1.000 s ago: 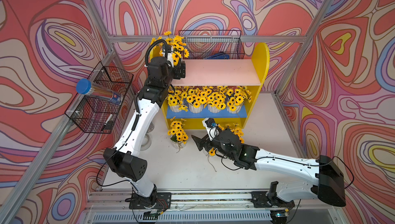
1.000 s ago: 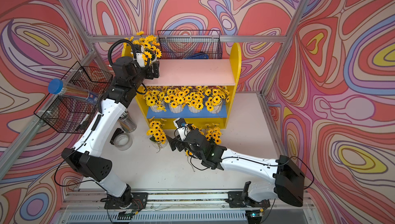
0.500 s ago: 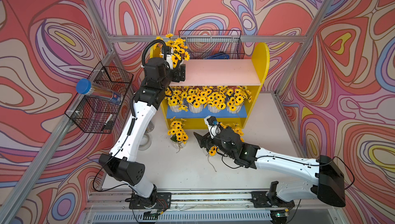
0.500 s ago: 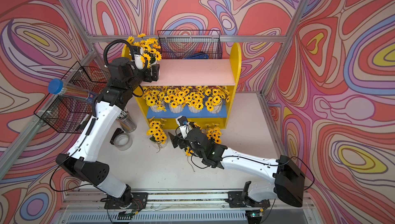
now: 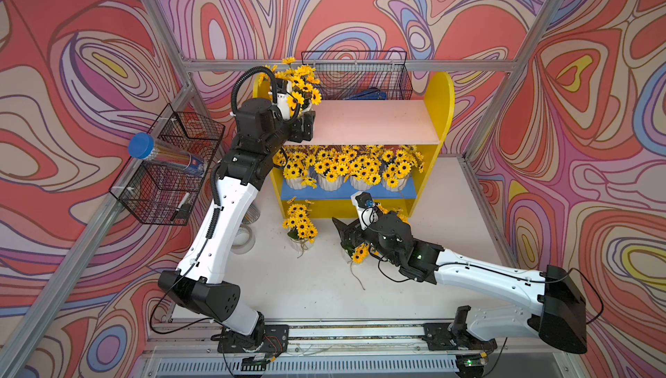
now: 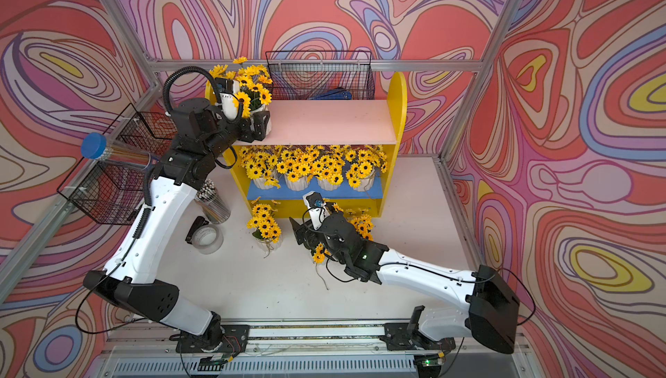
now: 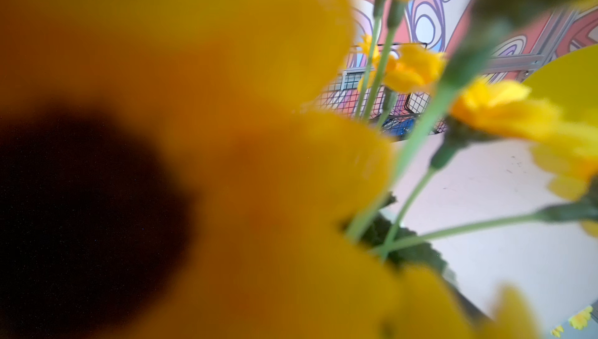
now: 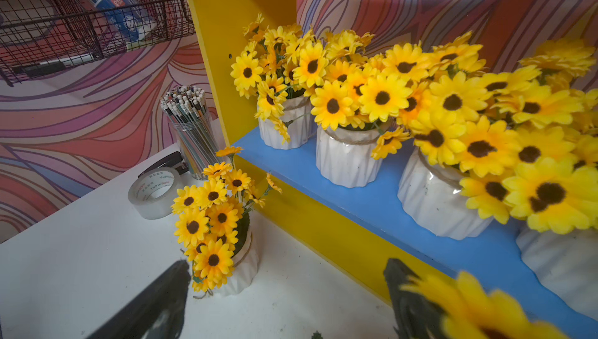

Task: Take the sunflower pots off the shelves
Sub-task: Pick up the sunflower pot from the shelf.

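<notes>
One pot [image 5: 299, 82] stands at the 9 o'clock end of the pink board [image 5: 371, 120] of the shelves [image 5: 441, 105], four pots [image 5: 329, 181] fill the blue board [image 8: 382, 198], and a fifth pot [image 8: 242, 266] stands on the table [image 5: 306, 286] at 7 o'clock of the shelves. The left fingers [image 5: 308, 127] are at the upper pot, but I cannot tell whether they grasp it. The right fingers [image 8: 155, 301] are spread wide, released, over the table at 3 o'clock of the fifth pot.

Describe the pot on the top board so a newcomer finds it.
Start at the yellow shelves by the back wall, then their pink upper board. One sunflower pot is at its end by the left gripper. It is alone up there; the others sit on the blue board or the table.
</notes>
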{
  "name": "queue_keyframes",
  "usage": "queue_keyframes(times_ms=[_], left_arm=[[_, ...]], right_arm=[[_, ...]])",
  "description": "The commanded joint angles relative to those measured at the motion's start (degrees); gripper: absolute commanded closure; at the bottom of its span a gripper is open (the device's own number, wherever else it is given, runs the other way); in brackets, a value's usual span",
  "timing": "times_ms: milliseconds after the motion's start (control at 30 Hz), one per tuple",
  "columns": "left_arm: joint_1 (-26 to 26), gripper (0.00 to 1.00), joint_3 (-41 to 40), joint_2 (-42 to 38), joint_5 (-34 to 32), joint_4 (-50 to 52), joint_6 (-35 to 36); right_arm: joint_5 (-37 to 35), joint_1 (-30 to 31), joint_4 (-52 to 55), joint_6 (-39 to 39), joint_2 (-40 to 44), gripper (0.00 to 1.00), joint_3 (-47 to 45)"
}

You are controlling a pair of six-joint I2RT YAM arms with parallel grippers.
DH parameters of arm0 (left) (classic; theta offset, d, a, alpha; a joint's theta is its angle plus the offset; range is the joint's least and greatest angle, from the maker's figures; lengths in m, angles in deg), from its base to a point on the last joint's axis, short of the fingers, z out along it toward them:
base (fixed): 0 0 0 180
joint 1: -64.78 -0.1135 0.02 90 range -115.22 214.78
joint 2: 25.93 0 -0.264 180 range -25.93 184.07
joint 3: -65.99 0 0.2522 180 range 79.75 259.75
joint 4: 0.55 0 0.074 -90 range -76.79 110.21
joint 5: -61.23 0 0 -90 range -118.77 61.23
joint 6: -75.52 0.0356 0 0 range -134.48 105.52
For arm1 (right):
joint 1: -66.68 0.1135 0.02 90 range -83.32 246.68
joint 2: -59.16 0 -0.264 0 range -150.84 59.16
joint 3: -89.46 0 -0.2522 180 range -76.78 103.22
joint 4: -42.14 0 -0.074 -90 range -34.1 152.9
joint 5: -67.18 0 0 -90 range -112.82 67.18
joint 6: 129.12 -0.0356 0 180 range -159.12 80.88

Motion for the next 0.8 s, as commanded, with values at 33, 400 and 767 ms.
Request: queue_keyframes(times_ms=[33,400,767], left_arm=[[-0.13,1.00,0.41,-2.40,1.89,-4.28,-0.94],[2.59,1.00,-1.08,-5.87,1.27,-2.47,0.07],[5.57,1.00,-5.24,-13.05,0.82,0.44,0.77]], right_arm=[[-0.73,-0.46,-0.22,0.59,1.55,0.03,-0.97],[-0.89,-2.46,-0.48,1.19,2.17,0.03,-0.58],[-0.12,-3.67,-0.77,2.11,4.23,0.03,0.11]])
